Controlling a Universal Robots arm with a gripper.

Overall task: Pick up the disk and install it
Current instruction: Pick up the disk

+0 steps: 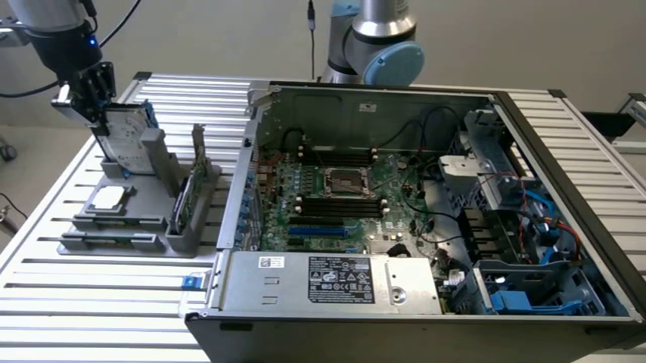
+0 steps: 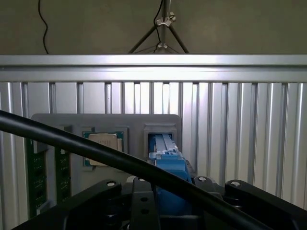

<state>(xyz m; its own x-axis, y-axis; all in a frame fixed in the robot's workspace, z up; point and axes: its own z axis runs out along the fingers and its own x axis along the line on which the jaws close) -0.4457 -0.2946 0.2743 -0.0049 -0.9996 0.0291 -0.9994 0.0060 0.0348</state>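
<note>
We see the gripper (image 1: 99, 112) closed on the top of the disk (image 1: 127, 130), which stands upright in the grey holder (image 1: 151, 162) at the exterior view's left; we judge the picking just begun; installing into the computer case (image 1: 404, 98) is not yet done.

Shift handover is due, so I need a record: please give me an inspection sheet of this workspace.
Surface: slatted metal table.
Job's things: disk standing in the grey holder's slot; open computer case beside the holder.
Clutter: silver chip and green circuit card in the same holder.
Grippers: hand at the disk's upper end.
Cables: black cable across the wrist view; wiring inside the case.
Surroundings: tripod beyond the table.
</note>
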